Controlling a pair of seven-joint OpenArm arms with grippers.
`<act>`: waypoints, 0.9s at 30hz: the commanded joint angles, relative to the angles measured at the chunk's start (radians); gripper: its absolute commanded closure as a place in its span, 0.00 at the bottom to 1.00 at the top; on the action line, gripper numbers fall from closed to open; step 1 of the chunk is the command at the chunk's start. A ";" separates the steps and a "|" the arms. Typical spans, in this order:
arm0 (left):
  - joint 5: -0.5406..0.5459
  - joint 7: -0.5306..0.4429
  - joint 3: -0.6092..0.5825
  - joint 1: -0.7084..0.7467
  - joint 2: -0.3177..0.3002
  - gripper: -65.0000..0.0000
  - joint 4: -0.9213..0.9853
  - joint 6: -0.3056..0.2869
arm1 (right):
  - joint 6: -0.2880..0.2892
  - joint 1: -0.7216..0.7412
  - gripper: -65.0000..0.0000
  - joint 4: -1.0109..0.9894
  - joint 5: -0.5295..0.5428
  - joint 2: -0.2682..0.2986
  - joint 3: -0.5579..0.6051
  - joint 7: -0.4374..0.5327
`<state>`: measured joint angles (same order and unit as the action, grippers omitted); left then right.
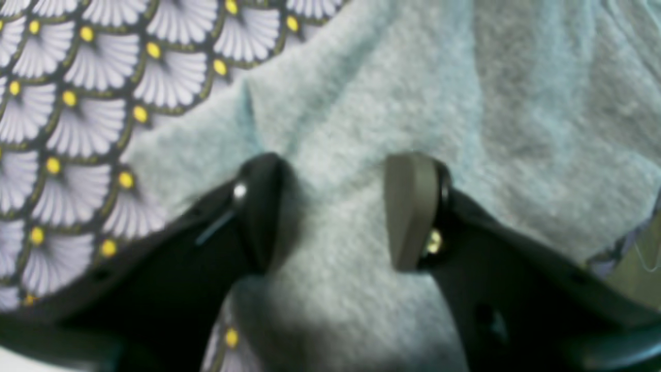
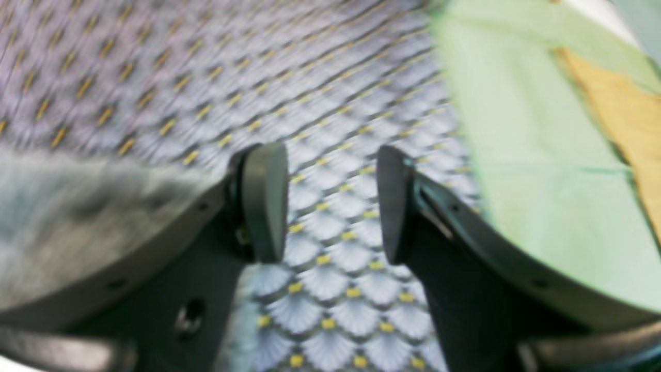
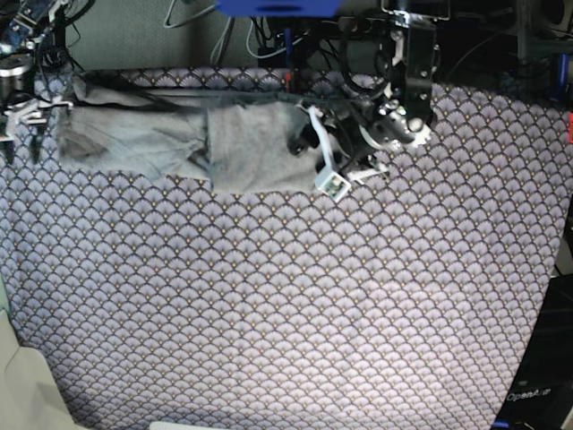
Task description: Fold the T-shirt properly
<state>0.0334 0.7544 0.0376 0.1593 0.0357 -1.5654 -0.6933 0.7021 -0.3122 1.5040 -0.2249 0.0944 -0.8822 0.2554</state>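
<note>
The light grey T-shirt (image 3: pixel 179 134) lies crumpled in a wide strip at the far left of the fan-patterned tablecloth (image 3: pixel 286 296). My left gripper (image 3: pixel 300 139) is at the shirt's right end. In the left wrist view it (image 1: pixel 335 212) is open, with its fingers (image 1: pixel 413 212) above the grey cloth (image 1: pixel 413 77) and cloth filling the gap between them. My right gripper (image 3: pixel 22 134) is by the shirt's left end. In the right wrist view it (image 2: pixel 330 204) is open and empty over the tablecloth (image 2: pixel 330 289), with the shirt's edge (image 2: pixel 77 206) at its left.
A pale green surface (image 2: pixel 542 181) lies beyond the tablecloth's edge beside my right gripper. The left arm's body and white camera block (image 3: pixel 333 184) stand over the shirt's right end. Cables and equipment (image 3: pixel 286 27) crowd the table's far edge.
</note>
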 commanded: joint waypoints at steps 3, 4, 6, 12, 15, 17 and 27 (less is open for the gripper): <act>0.000 0.017 0.002 -0.023 0.000 0.51 0.030 -0.005 | -0.004 -0.003 0.55 0.089 0.088 0.040 0.002 -0.126; 0.000 0.017 0.003 -0.025 -0.003 0.51 0.043 -0.005 | -0.004 -0.005 0.55 0.108 0.131 0.058 0.005 -0.204; 0.000 0.017 0.005 -0.025 -0.024 0.51 0.049 -0.005 | -0.004 -0.006 0.55 0.126 0.216 0.104 0.027 -0.356; 0.000 0.017 0.005 -0.025 -0.053 0.51 0.043 -0.005 | -0.004 -0.041 0.55 0.137 0.597 0.272 0.113 -0.822; 0.000 0.017 0.005 -0.025 -0.058 0.51 0.043 -0.005 | -0.004 -0.051 0.55 0.134 0.842 0.331 0.114 -1.042; 0.000 0.017 0.005 -0.025 -0.058 0.51 0.043 -0.005 | -0.004 -0.055 0.55 0.132 0.985 0.368 0.120 -1.152; 0.000 0.017 0.005 -0.025 -0.059 0.51 0.043 -0.005 | -0.004 -0.041 0.41 -0.039 1.472 0.439 0.122 -1.438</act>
<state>0.0696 0.7246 0.0395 0.1326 -0.0170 -1.5192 -0.7082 0.7025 -0.3546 1.4502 1.2144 0.5125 -0.7547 -1.1851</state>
